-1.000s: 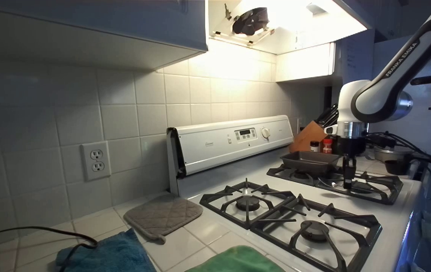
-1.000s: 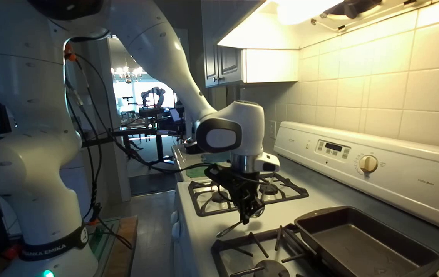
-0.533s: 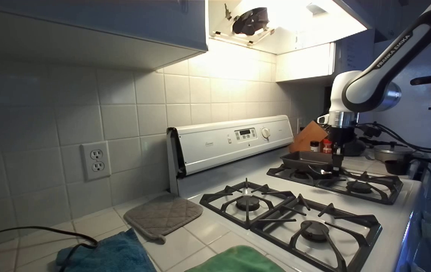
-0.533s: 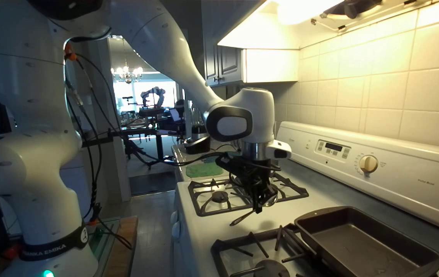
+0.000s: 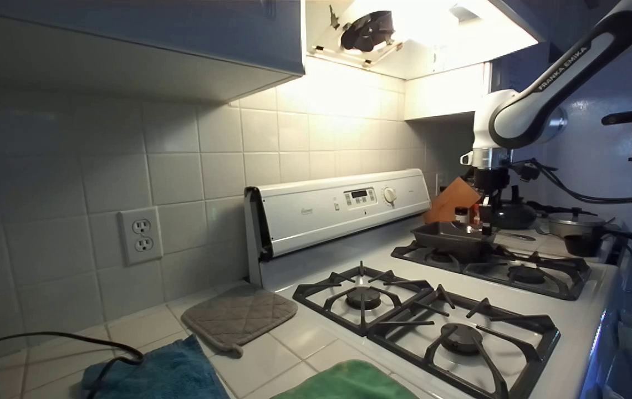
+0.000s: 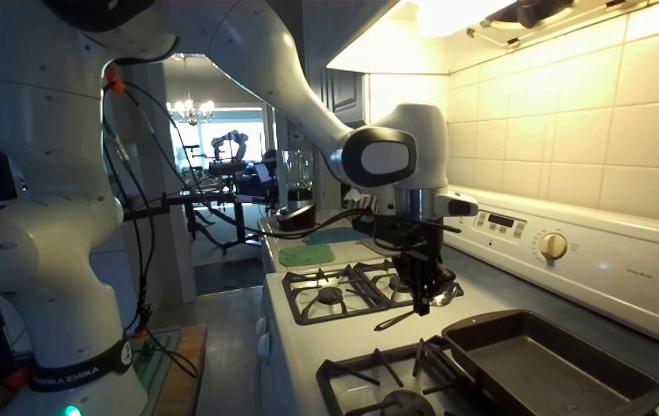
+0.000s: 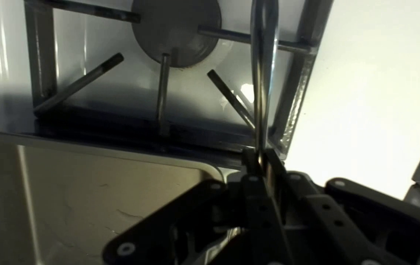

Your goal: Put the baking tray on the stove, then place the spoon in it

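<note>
The dark baking tray [image 6: 543, 370] sits on a rear grate of the white stove [image 6: 300, 341], beside its back panel; it also shows in an exterior view [image 5: 443, 238] and the wrist view [image 7: 95, 198]. My gripper [image 6: 422, 311] is shut on a silver metal spoon [image 6: 394, 320], its bowl on the panel side. In the wrist view the spoon's handle [image 7: 264, 55] runs out from between the fingertips [image 7: 263, 158], over a burner. The gripper is above the stove, near a tray corner. The bowl is mostly hidden by the gripper in the wrist view.
Black grates [image 6: 335, 294] cover the other burners. A grey pot holder [image 5: 244, 316], a blue cloth [image 5: 161, 371] and a green cloth [image 5: 349, 382] lie on the counter. A wooden knife block [image 5: 454, 199] and a lidded pot [image 5: 574, 224] stand beyond the tray.
The gripper has risen with the spoon in it and moved toward the stove's back panel and the tray. The tray has not moved.
</note>
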### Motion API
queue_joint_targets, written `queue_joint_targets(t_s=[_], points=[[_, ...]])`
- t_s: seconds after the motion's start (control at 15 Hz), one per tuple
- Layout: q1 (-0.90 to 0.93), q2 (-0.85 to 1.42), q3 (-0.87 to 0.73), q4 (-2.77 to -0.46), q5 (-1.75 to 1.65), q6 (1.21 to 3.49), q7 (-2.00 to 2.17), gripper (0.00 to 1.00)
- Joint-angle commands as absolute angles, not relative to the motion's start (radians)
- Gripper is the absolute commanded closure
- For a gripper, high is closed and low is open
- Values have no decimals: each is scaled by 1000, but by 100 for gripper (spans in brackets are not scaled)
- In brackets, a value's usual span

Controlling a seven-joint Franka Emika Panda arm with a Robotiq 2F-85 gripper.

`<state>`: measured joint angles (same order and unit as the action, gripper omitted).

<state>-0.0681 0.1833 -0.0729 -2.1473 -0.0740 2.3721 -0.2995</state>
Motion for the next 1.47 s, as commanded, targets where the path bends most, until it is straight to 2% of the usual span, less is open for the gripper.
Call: queue_joint_targets(t_s=[0.0, 0.33, 1.4], points=[[-81, 255, -85, -2015, -112, 2243, -257, 98], [-98, 349, -87, -1854, -96, 2077, -266, 98], [-122, 635, -65, -1473, -49, 1847, -203, 98]])
